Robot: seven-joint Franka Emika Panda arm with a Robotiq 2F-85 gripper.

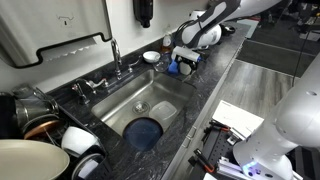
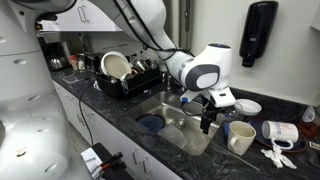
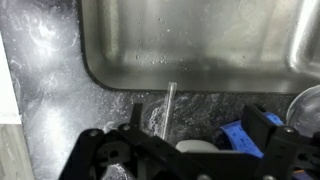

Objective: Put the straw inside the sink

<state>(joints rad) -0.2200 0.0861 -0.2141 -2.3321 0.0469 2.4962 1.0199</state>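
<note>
- At the counter's far left end, in an exterior view, a black dish rack [image 2: 128,78] holds pale bowls.
- Toward the counter's middle, the sink [image 2: 185,135] sits in dark stone, with a round blue dish [image 2: 152,123] in its basin.
- On the stone strip by the sink's right edge, the straw [image 3: 170,105] lies outside the basin, one end at the rim.
- Gripper [image 3: 198,112] hangs above the straw, jaws spread wide, grasping nothing.
- Near the front edge, further right, a cream mug [image 2: 240,138] stands upright.

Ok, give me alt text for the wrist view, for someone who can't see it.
A clear straw shows between the fingers of the open gripper, over the dark speckled counter, pointing toward the rim of the steel sink just ahead.
</note>
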